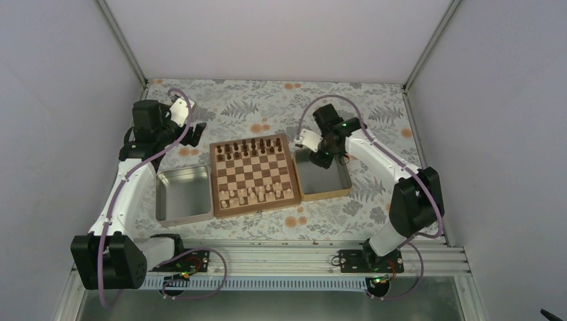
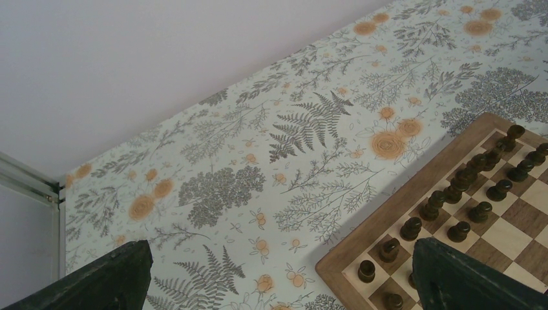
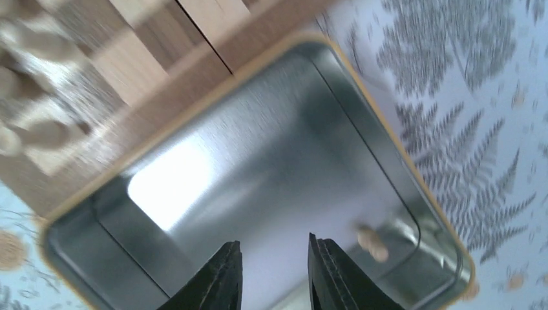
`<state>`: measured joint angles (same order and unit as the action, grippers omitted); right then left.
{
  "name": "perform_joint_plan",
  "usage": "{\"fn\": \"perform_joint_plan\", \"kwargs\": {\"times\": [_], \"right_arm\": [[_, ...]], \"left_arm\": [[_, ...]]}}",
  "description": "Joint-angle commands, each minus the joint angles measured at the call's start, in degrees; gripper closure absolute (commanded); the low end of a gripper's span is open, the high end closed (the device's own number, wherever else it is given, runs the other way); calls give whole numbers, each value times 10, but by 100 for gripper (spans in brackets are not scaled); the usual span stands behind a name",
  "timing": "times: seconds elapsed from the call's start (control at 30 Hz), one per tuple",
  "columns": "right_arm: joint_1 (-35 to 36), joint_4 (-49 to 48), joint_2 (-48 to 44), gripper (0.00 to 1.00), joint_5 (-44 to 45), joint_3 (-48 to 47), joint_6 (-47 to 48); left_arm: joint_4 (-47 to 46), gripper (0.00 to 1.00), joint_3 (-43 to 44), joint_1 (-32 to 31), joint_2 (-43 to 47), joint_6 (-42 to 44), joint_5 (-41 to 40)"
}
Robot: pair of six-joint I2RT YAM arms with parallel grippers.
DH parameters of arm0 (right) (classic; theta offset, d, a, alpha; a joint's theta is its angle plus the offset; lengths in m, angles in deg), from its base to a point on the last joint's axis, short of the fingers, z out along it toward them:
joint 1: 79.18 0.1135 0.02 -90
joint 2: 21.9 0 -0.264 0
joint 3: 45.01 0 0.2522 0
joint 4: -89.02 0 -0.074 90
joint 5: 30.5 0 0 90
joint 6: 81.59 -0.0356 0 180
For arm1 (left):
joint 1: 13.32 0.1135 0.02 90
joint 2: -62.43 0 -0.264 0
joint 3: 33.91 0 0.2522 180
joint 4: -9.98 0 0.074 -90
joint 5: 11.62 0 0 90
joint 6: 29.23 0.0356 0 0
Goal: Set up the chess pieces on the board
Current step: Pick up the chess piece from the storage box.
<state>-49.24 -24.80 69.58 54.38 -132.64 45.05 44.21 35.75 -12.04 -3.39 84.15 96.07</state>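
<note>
While right gripper hangs over the tray: fingers part-open, empty
Tray floor: one blurred, seemingly pale piece
Left gripper: wide open, empty

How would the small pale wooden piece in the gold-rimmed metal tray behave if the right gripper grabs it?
Probably light: the small pale wooden piece looks tiny beside the right gripper. It seems rounded and lying down, so it may roll or skid on the metal tray's shiny floor.

Writing: none I can read — not in any view.
Board: plain wooden border, no letters or numbers I can make out.
Tray: bare metal, blurred in my right wrist view — nothing legible.
</note>
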Motion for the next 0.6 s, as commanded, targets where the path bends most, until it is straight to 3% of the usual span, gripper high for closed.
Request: {"fn": "perform_joint_plan", "kwargs": {"times": [0.0,0.57], "right_arm": [[-45,-13,15,70,21,27,18],[-131,-85,125,65,76,24,10]], "left_arm": [[-2,0,-5,3,6,5,9],[-3,0,-7,3,8,5,10]]}}
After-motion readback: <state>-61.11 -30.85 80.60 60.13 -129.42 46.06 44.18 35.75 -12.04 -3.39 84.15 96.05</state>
